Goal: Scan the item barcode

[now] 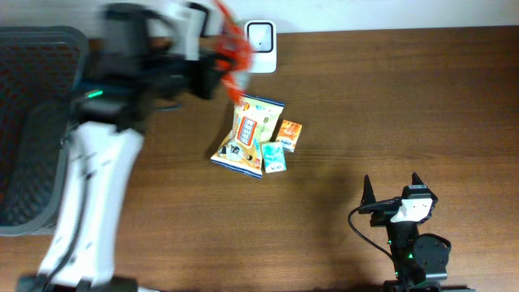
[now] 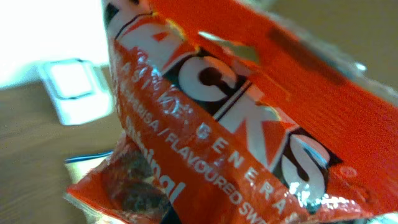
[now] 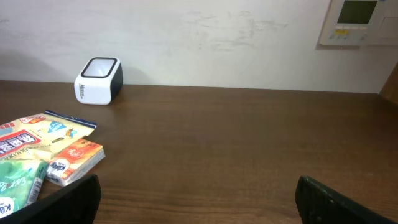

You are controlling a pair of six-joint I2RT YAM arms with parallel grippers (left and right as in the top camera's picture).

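Left fingers [image 1: 212,71] clamp orange packet [image 1: 234,50], arm high beside scanner [image 1: 260,36]; right fingers [image 1: 367,193] spread, arm low.

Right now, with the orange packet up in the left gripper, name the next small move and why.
Probably swing the orange packet away from the white scanner, just beside it in the overhead view, to the bare table right of the small orange box; the left gripper is shut on it, lifted.

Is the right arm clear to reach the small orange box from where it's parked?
Probably yes. The right gripper is open and empty, with bare table between it and the orange box. The left gripper holds a packet up by the scanner, out of the way.
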